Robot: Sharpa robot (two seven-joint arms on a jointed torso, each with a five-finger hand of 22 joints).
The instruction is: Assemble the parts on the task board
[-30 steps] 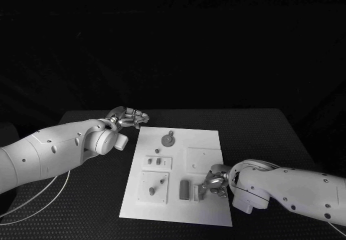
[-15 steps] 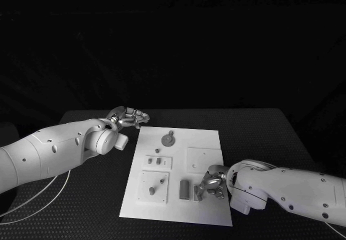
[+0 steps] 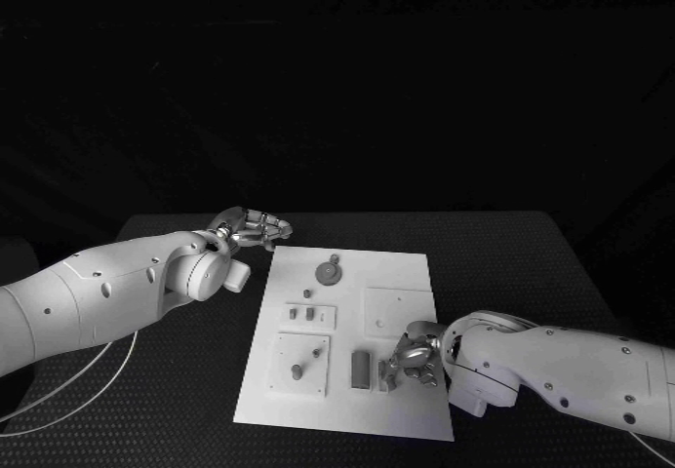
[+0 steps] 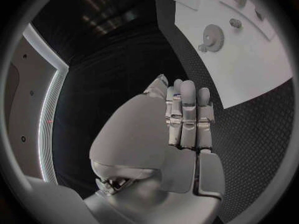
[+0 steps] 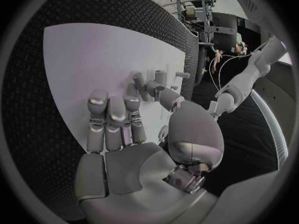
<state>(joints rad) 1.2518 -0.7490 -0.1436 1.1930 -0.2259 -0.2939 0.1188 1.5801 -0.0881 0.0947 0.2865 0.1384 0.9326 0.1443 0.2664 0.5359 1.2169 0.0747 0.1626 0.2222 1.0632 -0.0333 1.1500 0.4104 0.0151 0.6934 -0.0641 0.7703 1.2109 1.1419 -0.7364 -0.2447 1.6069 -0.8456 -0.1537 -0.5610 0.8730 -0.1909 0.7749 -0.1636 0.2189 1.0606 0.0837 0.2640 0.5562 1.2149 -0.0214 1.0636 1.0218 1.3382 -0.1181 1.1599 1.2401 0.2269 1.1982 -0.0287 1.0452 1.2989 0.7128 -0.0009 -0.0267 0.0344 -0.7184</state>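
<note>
The white board is laid in the middle of the black surface. The left robot hand is held off the board's far left corner, fingers curled in on nothing. The right robot hand is held above the board's near right part, fingertips at a small upright part; whether it is gripped cannot be told. A gear lies near the far edge. No writing can be read.

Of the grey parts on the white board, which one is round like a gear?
The gear at the board's far end, nearest the left hand. It is a flat toothed disc; the other parts are small pegs or upright blocks.
</note>
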